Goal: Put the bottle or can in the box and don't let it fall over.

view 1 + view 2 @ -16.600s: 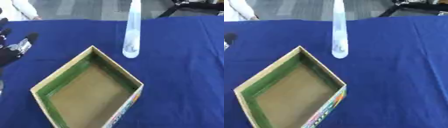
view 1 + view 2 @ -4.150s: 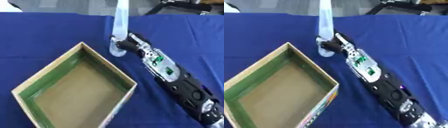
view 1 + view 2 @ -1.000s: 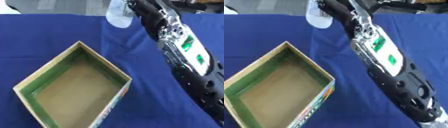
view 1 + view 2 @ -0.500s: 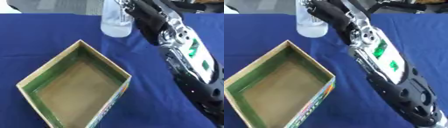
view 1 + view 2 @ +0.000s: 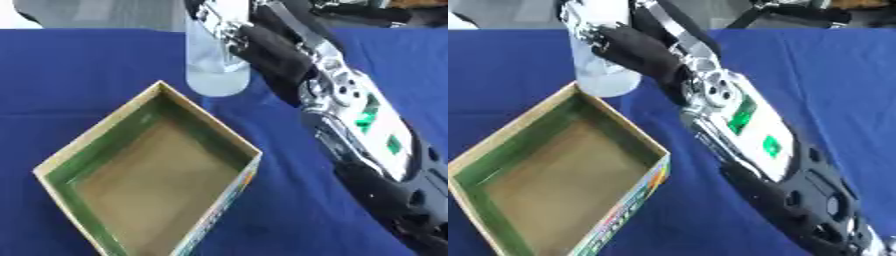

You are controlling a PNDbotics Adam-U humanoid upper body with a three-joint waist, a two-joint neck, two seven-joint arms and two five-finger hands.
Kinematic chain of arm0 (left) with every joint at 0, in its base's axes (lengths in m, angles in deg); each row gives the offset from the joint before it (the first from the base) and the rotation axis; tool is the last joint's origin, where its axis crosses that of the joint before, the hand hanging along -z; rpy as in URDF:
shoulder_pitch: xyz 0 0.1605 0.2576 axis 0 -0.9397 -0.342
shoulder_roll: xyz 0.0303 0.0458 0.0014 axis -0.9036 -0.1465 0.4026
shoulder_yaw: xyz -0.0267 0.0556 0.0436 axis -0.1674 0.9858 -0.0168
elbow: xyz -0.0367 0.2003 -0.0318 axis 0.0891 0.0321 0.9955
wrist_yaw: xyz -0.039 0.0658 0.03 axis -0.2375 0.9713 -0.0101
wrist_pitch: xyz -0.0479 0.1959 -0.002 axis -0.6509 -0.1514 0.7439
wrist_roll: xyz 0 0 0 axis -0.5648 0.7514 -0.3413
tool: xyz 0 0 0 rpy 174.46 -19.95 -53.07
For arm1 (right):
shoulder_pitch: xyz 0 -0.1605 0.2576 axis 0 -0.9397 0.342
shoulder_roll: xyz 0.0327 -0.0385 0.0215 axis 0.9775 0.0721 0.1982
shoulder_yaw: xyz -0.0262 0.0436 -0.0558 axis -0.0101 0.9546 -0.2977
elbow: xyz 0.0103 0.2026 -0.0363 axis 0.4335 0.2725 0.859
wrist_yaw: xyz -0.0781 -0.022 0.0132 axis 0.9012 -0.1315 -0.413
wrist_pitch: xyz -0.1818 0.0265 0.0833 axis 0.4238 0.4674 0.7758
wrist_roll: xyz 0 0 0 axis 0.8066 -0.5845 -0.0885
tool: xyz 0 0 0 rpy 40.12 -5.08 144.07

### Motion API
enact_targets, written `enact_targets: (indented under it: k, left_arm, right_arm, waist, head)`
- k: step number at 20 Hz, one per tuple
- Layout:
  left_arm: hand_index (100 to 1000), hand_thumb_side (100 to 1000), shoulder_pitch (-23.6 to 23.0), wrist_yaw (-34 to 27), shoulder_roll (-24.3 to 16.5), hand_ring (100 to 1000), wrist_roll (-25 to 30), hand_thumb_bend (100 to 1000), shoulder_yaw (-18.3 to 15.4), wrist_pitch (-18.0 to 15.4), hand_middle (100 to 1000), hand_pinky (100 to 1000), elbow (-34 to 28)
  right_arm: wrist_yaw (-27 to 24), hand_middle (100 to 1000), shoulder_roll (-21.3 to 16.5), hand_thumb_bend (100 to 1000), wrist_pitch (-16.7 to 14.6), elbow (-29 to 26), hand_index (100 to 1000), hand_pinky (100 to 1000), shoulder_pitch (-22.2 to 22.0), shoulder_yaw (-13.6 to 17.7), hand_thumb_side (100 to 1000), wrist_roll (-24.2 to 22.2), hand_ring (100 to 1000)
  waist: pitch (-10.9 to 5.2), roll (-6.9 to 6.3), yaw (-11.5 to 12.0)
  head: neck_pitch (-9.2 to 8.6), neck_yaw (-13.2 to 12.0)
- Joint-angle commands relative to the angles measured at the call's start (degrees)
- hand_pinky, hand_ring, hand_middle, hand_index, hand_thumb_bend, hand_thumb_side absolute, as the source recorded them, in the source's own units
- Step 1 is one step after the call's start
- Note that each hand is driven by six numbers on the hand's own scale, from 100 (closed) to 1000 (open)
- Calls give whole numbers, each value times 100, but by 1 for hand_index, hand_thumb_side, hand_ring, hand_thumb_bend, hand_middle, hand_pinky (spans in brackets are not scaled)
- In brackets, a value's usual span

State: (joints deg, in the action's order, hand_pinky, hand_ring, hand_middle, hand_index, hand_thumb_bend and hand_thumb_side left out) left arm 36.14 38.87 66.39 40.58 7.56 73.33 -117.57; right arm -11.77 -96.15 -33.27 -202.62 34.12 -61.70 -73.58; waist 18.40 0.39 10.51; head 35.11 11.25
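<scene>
A clear plastic bottle [image 5: 215, 60] hangs upright in the air, its round base to the right of the far corner of the box. My right hand [image 5: 261, 46] is shut on it, fingers wrapped round its body, and the arm runs down to the lower right. The open cardboard box [image 5: 94, 145] with green inner walls and a brown floor lies askew on the blue cloth, with nothing inside. The bottle's top is cut off by the picture's upper edge. My left hand shows in neither view.
A blue cloth [image 5: 79, 65] covers the table all around the box. Grey floor and dark equipment [image 5: 798, 12] lie beyond the far table edge. My right forearm [image 5: 745, 130] crosses the space to the right of the box.
My right hand has lifted the bottle and carried it a little left and toward me, not yet over the box. The box has stayed put.
</scene>
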Motion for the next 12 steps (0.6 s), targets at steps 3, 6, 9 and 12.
enact_targets:
  k: [3,6,9,12]
  left_arm:
    - [929,145,53,-11,-83,1000,24,459,-63,-35,1000,1000,-114]
    - [929,147,36,-22,-93,1000,10,456,-86,-30,1000,1000,-114]
    - [928,148,18,-38,-108,1000,-7,455,-107,5,1000,1000,-114]
    - [929,149,24,-52,-118,1000,-3,456,-115,36,1000,1000,-114]
  right_arm:
    - [128,1000,38,100,-224,-130,574,1000,56,-112,470,55,1000]
    - [87,1000,47,100,-337,-130,622,1000,26,-234,470,141,1000]
    - [-31,1000,33,100,-492,-130,634,1000,-7,-356,470,340,1000]
    - [-165,1000,16,100,-687,-130,644,1000,-26,-471,435,505,1000]
  waist:
    - [-49,-49,-34]
    - [-39,-44,-55]
    - [-51,-21,-50]
    - [-71,12,-8]
  head:
    - [-96,14]
    - [-99,-3]
    - [-108,-12]
    - [-145,0]
